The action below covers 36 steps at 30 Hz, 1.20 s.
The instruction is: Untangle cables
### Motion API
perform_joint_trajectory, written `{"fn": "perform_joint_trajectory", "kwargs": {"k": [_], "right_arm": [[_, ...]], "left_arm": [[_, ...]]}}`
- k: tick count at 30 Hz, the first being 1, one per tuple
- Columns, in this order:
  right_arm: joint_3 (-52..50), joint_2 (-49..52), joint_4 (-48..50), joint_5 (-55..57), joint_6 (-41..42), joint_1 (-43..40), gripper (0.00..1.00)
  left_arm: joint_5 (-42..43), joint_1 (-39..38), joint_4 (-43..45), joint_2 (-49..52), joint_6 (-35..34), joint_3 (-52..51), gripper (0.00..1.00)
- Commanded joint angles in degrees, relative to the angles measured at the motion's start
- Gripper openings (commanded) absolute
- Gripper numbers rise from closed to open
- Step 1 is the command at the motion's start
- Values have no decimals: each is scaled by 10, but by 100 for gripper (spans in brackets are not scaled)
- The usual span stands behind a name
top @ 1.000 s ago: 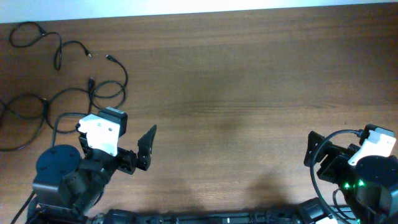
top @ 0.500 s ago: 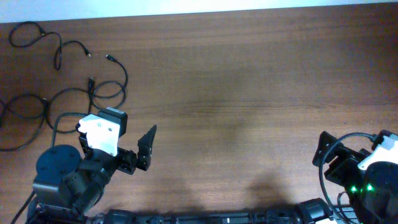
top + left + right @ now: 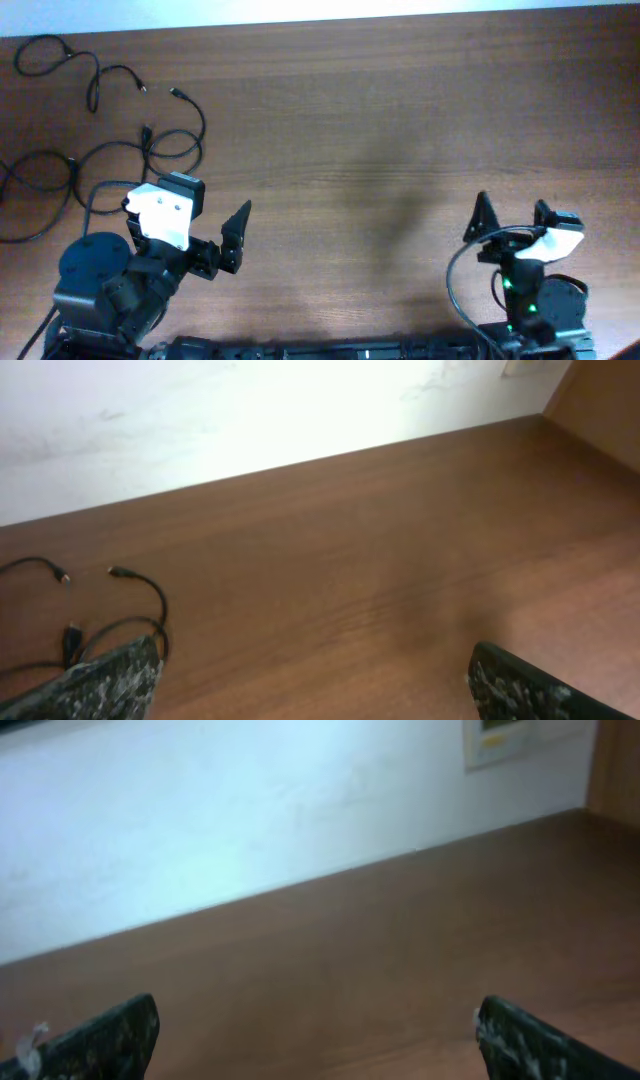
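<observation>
The cables (image 3: 150, 140) are thin black cords lying as loose loops and strands at the table's far left corner, with small plugs at the ends. They also show in the left wrist view (image 3: 155, 600), at the lower left. My left gripper (image 3: 212, 215) is open and empty, just right of and nearer than the cables, not touching them. In its wrist view (image 3: 315, 685) the fingers stand wide apart. My right gripper (image 3: 513, 218) is open and empty at the near right, far from the cables. Its wrist view (image 3: 318, 1035) shows only bare table between the fingers.
The brown wooden table (image 3: 380, 120) ends at a white wall (image 3: 250, 810) along the far edge. The arm bases stand at the near left (image 3: 90, 280) and near right (image 3: 535, 300).
My right arm has swung left and turned, so its open fingers now point toward the far edge. The left arm and the cables have not moved.
</observation>
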Motion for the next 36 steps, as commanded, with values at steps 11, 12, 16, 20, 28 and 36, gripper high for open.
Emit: {"fn": "perform_joint_trajectory", "kwargs": {"k": [11, 12, 16, 20, 28, 36], "right_arm": [[-130, -14, 107, -63, -141, -32, 99], [-135, -14, 117, -63, -141, -32, 99], [-148, -14, 147, -80, -157, -32, 99], [-148, -14, 146, -118, -202, -31, 99], [-148, -14, 142, -88, -163, -31, 99], [-148, -14, 144, -88, -164, -32, 99]], "left_arm": [[-2, -2, 1, -1, -6, 0, 99], [-2, -2, 1, -1, -6, 0, 99], [-2, -2, 1, -1, -6, 0, 99], [-2, -2, 1, -1, -6, 0, 99], [-2, -2, 1, -1, -6, 0, 99], [-2, -2, 1, -1, -6, 0, 99]]}}
